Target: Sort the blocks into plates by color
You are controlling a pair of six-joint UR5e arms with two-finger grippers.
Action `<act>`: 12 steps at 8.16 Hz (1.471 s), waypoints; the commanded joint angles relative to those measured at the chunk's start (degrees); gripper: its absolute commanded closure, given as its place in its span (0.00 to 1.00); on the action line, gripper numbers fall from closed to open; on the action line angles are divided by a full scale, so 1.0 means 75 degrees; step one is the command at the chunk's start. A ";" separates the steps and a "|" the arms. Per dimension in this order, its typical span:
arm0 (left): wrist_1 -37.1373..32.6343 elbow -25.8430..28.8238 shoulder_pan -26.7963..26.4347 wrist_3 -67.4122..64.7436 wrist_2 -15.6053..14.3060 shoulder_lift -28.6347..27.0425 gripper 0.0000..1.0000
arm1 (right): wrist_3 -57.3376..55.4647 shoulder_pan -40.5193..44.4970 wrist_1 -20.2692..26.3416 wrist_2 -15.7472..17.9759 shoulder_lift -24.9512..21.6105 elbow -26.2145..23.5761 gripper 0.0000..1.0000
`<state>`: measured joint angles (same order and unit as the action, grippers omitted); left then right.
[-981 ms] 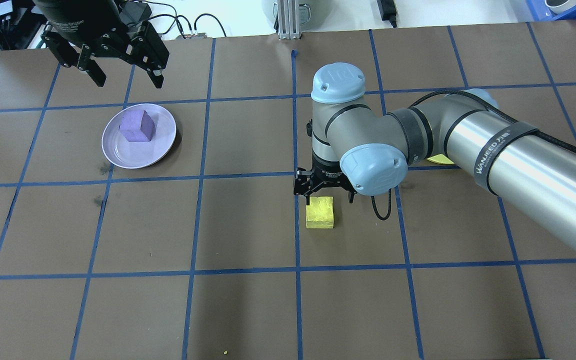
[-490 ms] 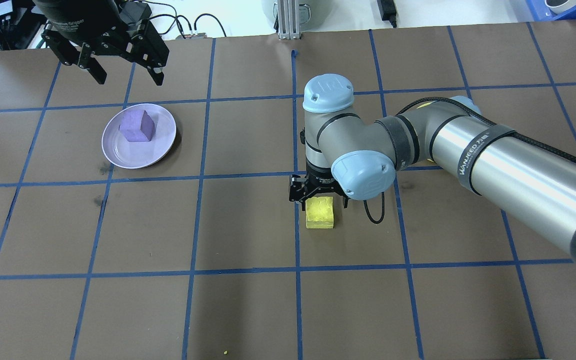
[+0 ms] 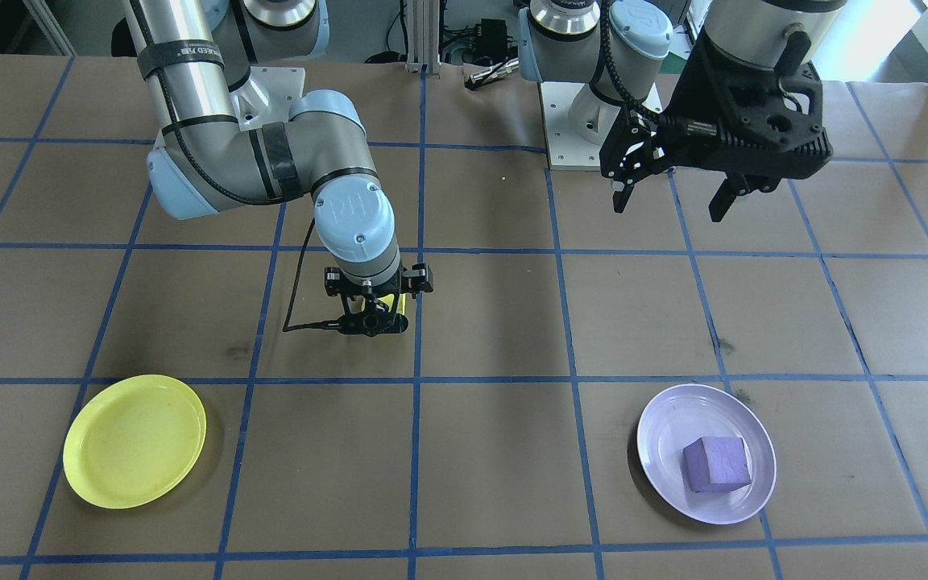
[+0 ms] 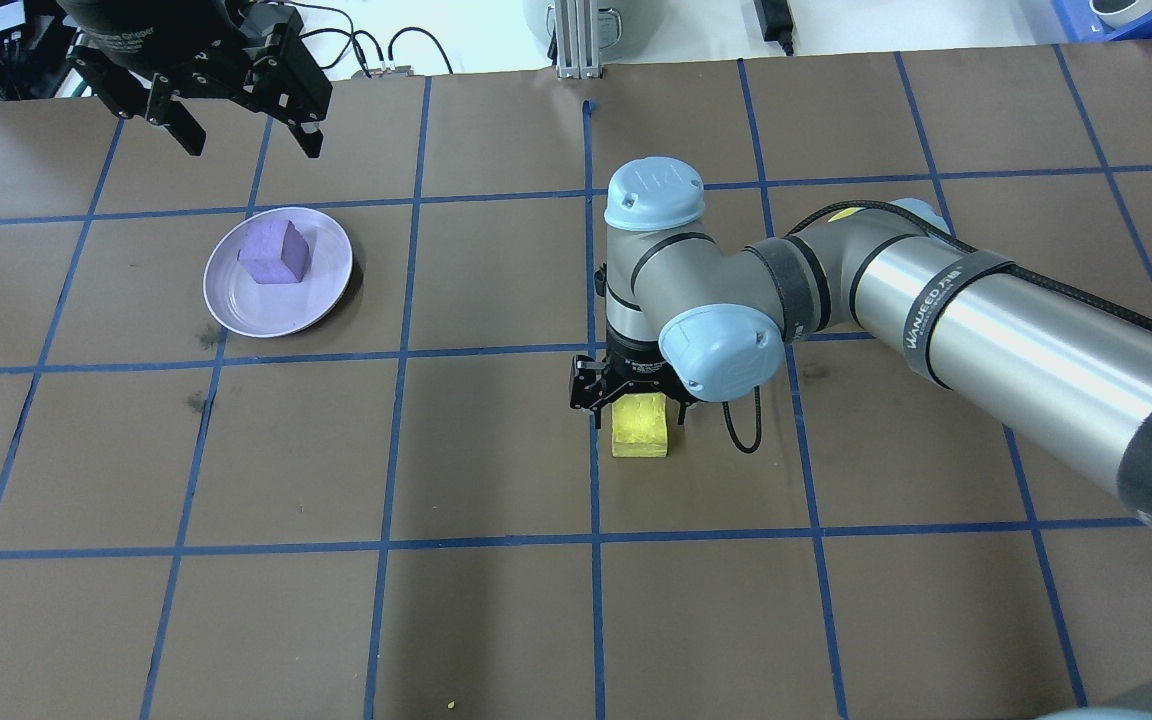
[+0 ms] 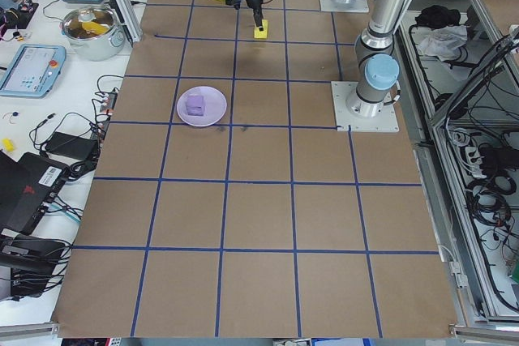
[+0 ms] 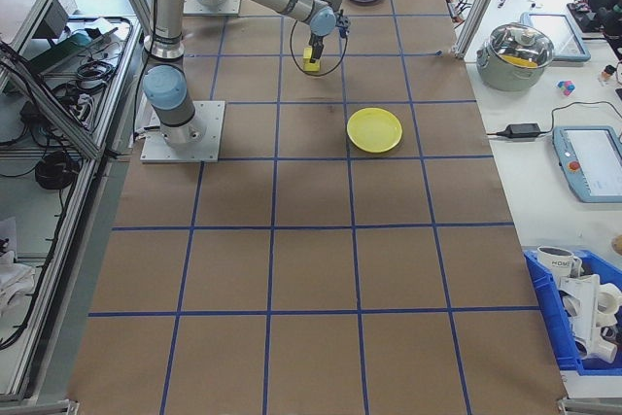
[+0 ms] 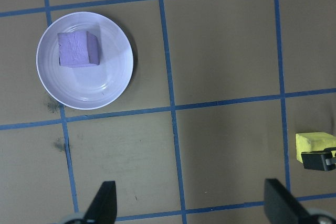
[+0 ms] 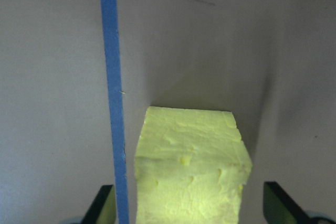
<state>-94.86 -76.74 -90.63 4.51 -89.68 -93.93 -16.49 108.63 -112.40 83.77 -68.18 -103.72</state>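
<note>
The right gripper [image 4: 633, 398] is lowered over the yellow block [image 4: 640, 427] near the middle of the brown table [image 4: 496, 620]. In the right wrist view the block [image 8: 191, 171] is seen between the two fingertips [image 8: 102, 205], which are spread wide on either side of it with a clear gap on each side; nothing is pinched. The block rests on the table just beside a blue tape line [image 8: 114, 103] that runs at its 9 o'clock side. In the front-facing view the block [image 3: 390, 305] is mostly hidden by the right gripper [image 3: 375, 310].

The left gripper [image 4: 236, 125] is held high above the table's far left part, at roughly 12 o'clock from the lavender plate [image 4: 321, 290]. Its fingers [image 7: 102, 203] are spread wide and hold nothing.

The purple block [image 4: 274, 251] lies in the lavender plate, toward the rim at the plate's 12 o'clock in the overhead view. In the left wrist view the purple block [image 7: 77, 49] is seen in the upper left part of the plate [image 7: 100, 85].

The yellow plate [image 3: 134, 441] lies flat on the table, well apart from the yellow block, at about 8 o'clock from it in the front-facing view. In the overhead view only a sliver of it [image 4: 841, 213] is seen past the right arm [image 4: 1016, 330].
</note>
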 commanded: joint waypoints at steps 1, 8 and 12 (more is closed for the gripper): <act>-0.0278 -0.0022 -0.0009 0.0009 0.0051 0.0301 0.00 | 0.0020 0.0000 -0.0002 0.0056 0.0137 -0.0023 0.00; -0.0266 -0.0057 -0.0021 -0.0027 0.0052 0.0524 0.00 | 0.0008 -0.0069 -0.0272 0.0232 -0.0106 0.0199 1.00; -0.0254 -0.0222 -0.0021 -0.0027 0.0051 0.0630 0.00 | 0.0554 -0.1552 -0.0563 0.0701 -0.0964 0.0539 1.00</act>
<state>-96.79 -78.11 -90.79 4.24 -89.37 -89.43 -15.83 104.07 -114.79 87.60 -73.90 -100.84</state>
